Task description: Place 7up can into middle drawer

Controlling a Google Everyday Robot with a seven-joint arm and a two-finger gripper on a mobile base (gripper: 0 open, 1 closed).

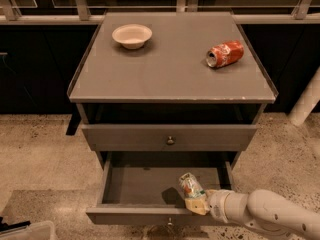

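Note:
The 7up can (190,186) is a small silver can with a green label, tilted, held over the front right part of the open middle drawer (145,184). My gripper (196,203) is shut on the 7up can from below and the right, at the drawer's front edge. My white arm (270,215) comes in from the lower right. The drawer is pulled out and shows a bare grey floor. I cannot tell whether the can touches the drawer floor.
The upper knobbed drawer front (170,137) is closed above. On the cabinet top (170,79) a white bowl (132,35) stands at the back left and a red-orange soda can (224,54) lies on its side at the right. A white post (306,101) stands at the far right.

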